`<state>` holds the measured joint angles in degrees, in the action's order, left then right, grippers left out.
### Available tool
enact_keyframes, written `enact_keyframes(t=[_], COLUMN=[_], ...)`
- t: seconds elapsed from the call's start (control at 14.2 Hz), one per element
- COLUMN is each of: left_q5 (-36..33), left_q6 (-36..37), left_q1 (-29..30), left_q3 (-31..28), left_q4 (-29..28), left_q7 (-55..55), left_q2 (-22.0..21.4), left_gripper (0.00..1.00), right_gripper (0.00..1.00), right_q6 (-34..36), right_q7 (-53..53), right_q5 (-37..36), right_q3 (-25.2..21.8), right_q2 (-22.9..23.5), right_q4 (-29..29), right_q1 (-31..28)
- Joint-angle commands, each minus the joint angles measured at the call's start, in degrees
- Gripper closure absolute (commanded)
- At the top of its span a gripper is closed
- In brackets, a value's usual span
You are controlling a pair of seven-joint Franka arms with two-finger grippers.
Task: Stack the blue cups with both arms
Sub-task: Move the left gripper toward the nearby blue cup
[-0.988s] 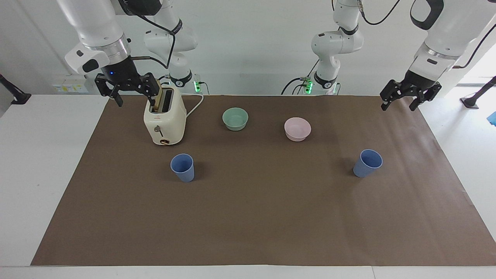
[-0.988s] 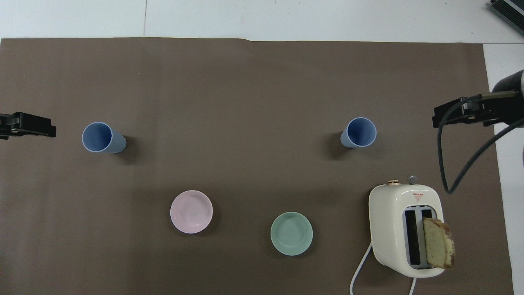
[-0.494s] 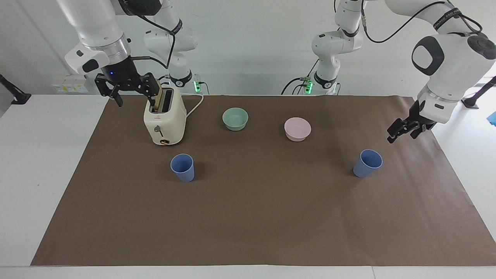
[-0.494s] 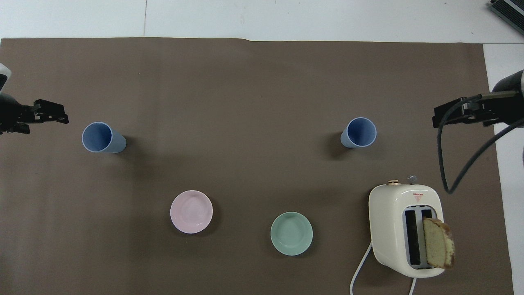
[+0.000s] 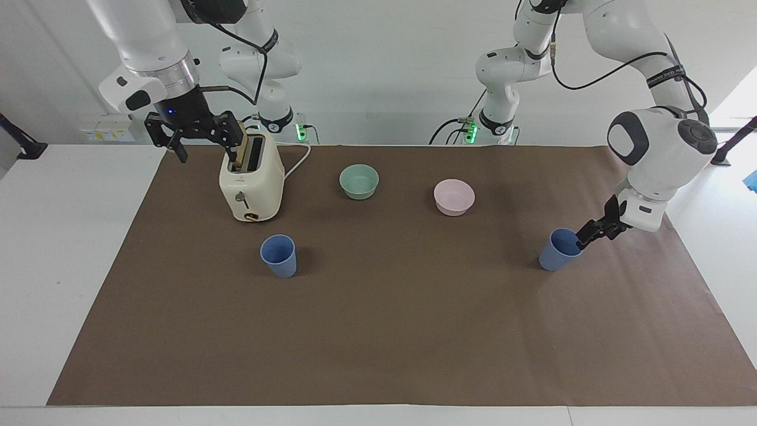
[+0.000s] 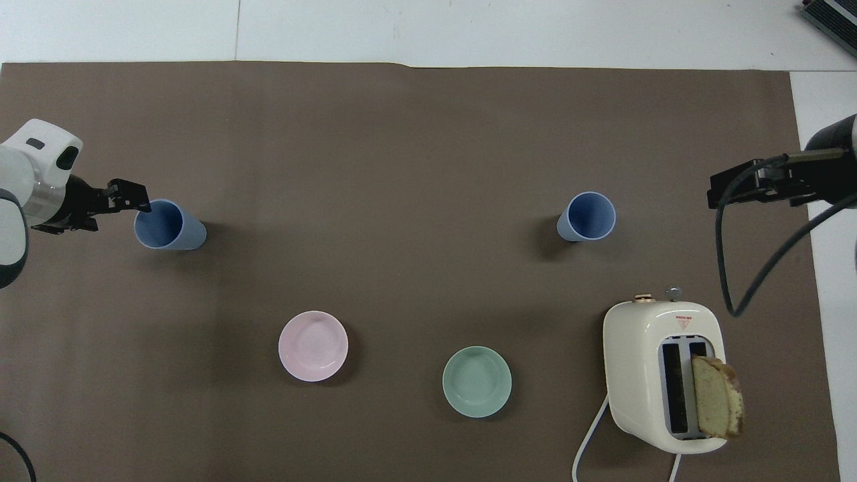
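Two blue cups stand upright on the brown mat. One cup (image 5: 557, 251) is toward the left arm's end and also shows in the overhead view (image 6: 167, 226). The other cup (image 5: 278, 255) stands near the toaster and also shows in the overhead view (image 6: 589, 216). My left gripper (image 5: 585, 236) is low at the rim of the first cup, on the side away from the table's middle; it also shows in the overhead view (image 6: 132, 199). My right gripper (image 5: 201, 142) hangs open and empty in the air beside the toaster's top, seen from overhead (image 6: 743, 187) over the mat's edge.
A cream toaster (image 5: 251, 183) with a bread slice (image 6: 716, 398) sticking out stands toward the right arm's end, its cord trailing toward the robots. A mint-green bowl (image 5: 359, 181) and a pink bowl (image 5: 453, 196) sit nearer to the robots than the cups.
The left arm has swung down and in from above the mat's corner to the rim of the cup at its end. The right arm and both cups have not moved.
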<state>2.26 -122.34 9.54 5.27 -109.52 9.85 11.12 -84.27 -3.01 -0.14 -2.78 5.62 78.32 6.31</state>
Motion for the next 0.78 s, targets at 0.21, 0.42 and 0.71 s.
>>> enact_keyframes(t=[0.21,0.42,0.71], left_q5=[3.5,3.5,3.5], left_q6=[-3.2,-2.8,-2.5], left_q1=[-0.5,-0.4,-0.2], left_q3=[0.4,0.4,0.4], left_q4=[-4.3,-4.3,-4.7], left_q7=[0.6,0.6,0.6], left_q2=[-1.2,-1.3,-1.4], left_gripper=[0.00,0.00,0.73], right_gripper=[0.00,0.00,0.00], right_q6=[-0.6,-0.6,-0.6], right_q7=[1.1,1.1,1.1], right_q5=[1.4,1.4,1.4], right_q3=[0.2,0.2,0.2], right_q2=[-1.0,-1.0,-1.0], right_q4=[1.0,1.0,1.0], right_q1=[-0.9,-0.9,-0.9])
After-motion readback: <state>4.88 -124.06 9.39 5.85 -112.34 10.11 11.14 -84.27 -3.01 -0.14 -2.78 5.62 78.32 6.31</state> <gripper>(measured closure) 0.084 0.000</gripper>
